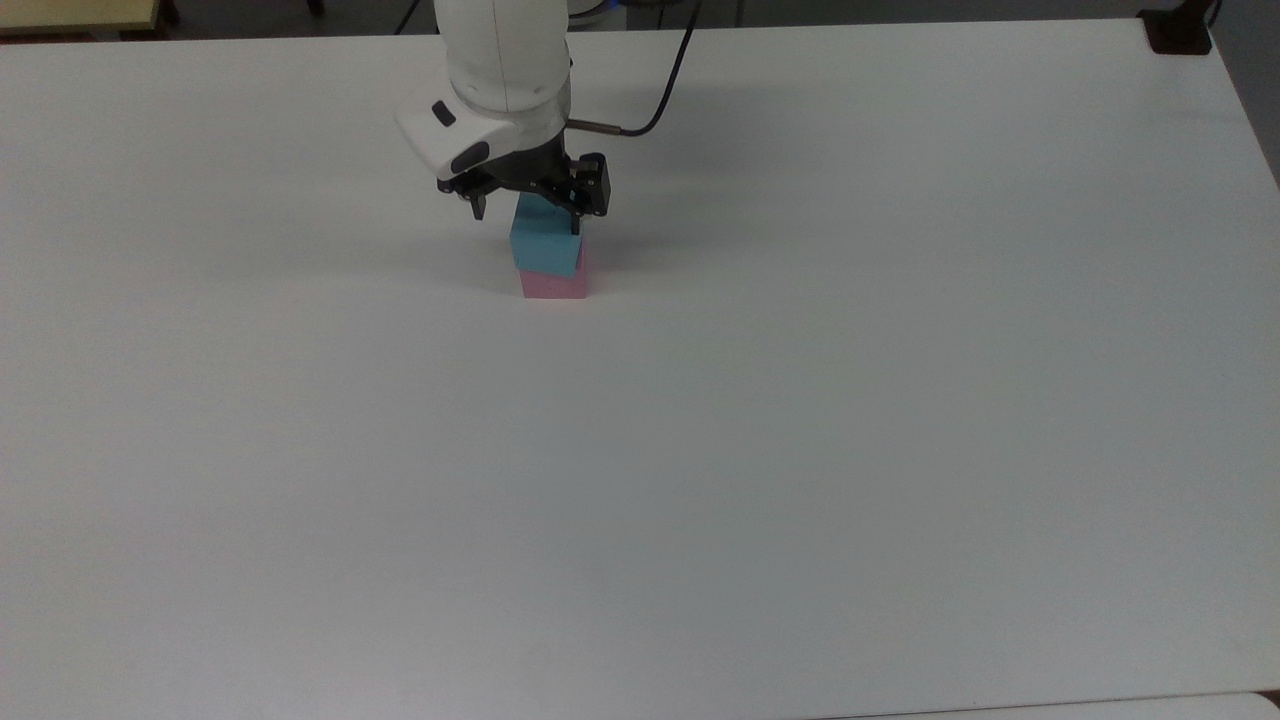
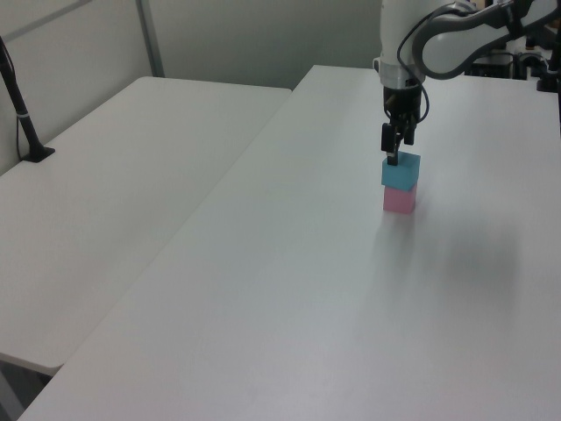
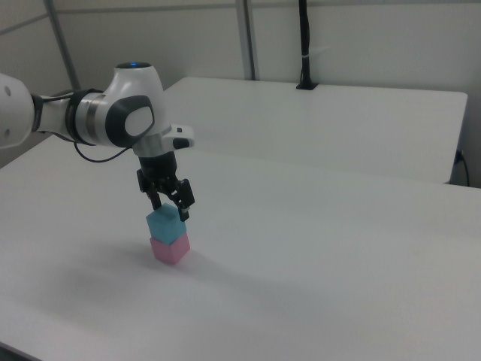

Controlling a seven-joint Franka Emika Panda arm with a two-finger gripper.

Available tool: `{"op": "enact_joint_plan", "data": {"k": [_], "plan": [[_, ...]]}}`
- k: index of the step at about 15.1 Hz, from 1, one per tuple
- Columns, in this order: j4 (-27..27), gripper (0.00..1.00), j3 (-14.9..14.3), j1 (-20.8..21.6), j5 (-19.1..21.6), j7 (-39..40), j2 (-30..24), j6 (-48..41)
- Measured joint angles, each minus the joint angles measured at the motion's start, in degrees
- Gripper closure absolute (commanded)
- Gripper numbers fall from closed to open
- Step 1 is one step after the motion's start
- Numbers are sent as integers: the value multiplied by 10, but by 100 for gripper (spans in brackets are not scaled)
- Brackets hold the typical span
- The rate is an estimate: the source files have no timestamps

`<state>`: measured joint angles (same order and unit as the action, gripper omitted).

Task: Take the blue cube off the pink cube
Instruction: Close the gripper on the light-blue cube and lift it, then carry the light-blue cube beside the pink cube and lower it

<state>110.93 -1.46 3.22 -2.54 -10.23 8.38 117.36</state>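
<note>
Two spread fingers of the hand (image 1: pixel 526 219) straddle the blue cube (image 1: pixel 544 246) atop the pink cube (image 1: pixel 555 284) on the worktop (image 1: pixel 800 400), so descend squarely, close gently, and lift vertically to avoid dragging the lower block.

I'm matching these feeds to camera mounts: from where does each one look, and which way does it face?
Top view: high above the near table edge, looking down at the table; the arm enters from the far edge, gripper open over the blue cube.
Left view: raised at a table end, looking along it toward the arm's base; forearm and gripper show.
Right view: lower, off to one side, looking across; upper arm, wrist, gripper.
Shared: all show the blue cube stacked on the pink cube.
</note>
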Motion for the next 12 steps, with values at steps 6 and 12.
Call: {"op": "enact_joint_plan", "data": {"k": [6,12], "plan": [[-3,50,1,8,0,-9,21,9],[-37,50,0,4,0,-4,20,9]]}}
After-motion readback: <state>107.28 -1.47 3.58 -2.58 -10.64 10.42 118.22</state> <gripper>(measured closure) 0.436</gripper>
